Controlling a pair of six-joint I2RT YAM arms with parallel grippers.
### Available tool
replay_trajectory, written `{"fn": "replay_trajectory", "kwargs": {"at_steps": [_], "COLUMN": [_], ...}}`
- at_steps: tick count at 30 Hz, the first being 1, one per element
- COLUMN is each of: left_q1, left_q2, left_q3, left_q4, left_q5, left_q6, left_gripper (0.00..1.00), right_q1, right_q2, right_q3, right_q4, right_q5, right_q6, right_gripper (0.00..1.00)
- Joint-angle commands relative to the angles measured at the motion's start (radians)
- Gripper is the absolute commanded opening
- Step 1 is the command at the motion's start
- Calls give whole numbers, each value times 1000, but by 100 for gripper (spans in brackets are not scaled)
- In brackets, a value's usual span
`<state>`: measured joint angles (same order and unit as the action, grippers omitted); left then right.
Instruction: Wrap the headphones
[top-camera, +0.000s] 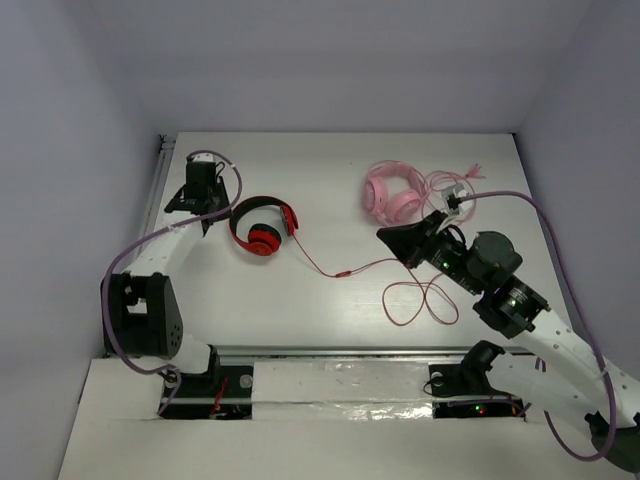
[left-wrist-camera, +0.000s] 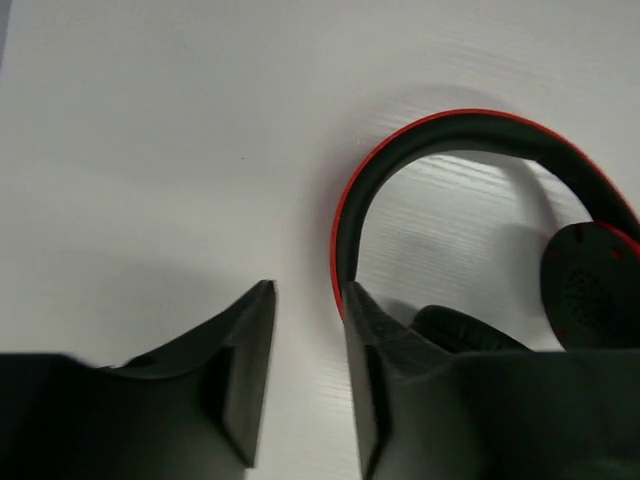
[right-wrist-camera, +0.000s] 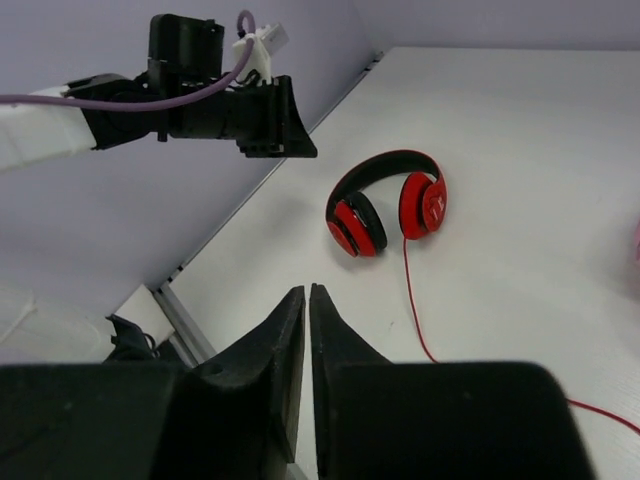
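The left claw (left-wrist-camera: 307, 290) stands slightly open, a narrow gap between its two dark fingers with only bare white worktop (left-wrist-camera: 150, 150) showing in that gap. It grips nothing. Just outside its right-hand finger in the left wrist view, the red and black band of the headphones (left-wrist-camera: 440, 130) curves up and over toward the right edge of the frame. Whether finger and band touch cannot be told.

The right claw (right-wrist-camera: 307, 290) is closed, its fingers pressed to a hairline slit with nothing between them, and it is held clear of the worktop.

In the top view the headphones lie left of centre, cups folded in under the band, with the left claw just to their upper left. Their thin red cable (top-camera: 330, 270) trails right and down, passes below the right claw's tip and ends in loose loops at lower centre-right. Pink headphones (top-camera: 392, 192) with a tangled pink cable (top-camera: 450, 185) lie at upper right, just above the right claw.
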<state>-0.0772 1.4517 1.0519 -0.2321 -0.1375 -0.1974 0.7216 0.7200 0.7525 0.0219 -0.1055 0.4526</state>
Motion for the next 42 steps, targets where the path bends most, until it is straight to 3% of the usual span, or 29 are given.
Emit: {"fn": "replay_trajectory", "kwargs": {"at_steps": [1, 3, 6, 13, 21, 24, 27, 30, 31, 32, 37, 42], "left_q1": [-4, -4, -13, -13, -35, -61, -84, -84, -93, -93, -93, -102], "left_q2": [50, 140, 260, 432, 581, 618, 648, 650, 650, 650, 610, 457], "left_q3": [68, 111, 181, 272, 364, 375, 376, 375, 372, 372, 402, 381], "left_q4": [30, 39, 16, 11, -12, -19, -26, -21, -22, -29, -68, -76], "left_q5": [-22, 15, 55, 118, 131, 80, 62, 67, 67, 67, 102, 249], "left_q6": [81, 104, 136, 171, 191, 190, 190, 188, 188, 188, 145, 64], "left_gripper": [34, 40, 47, 60, 58, 55, 48, 24, 7, 0, 0, 0], "right_q1": [9, 9, 9, 9, 9, 9, 9, 9, 9, 9, 9, 9], "right_q2": [-20, -24, -37, -31, -1, 12, 16, 6, 4, 2, 15, 73], "right_q3": [-13, -13, -19, -21, -18, -13, -7, -10, -12, -12, -22, 7], "right_q4": [56, 59, 73, 70, 69, 69, 55, 50, 50, 49, 53, 20], "right_q5": [-11, -23, -36, -46, -45, -37, -13, 3, 3, 9, 43, 0], "right_q6": [5, 6, 5, 0, -3, -6, -12, -12, -11, -11, -15, -48], "right_gripper": [14, 30, 42, 41, 38, 38, 32, 31, 31, 31, 37, 40]}}
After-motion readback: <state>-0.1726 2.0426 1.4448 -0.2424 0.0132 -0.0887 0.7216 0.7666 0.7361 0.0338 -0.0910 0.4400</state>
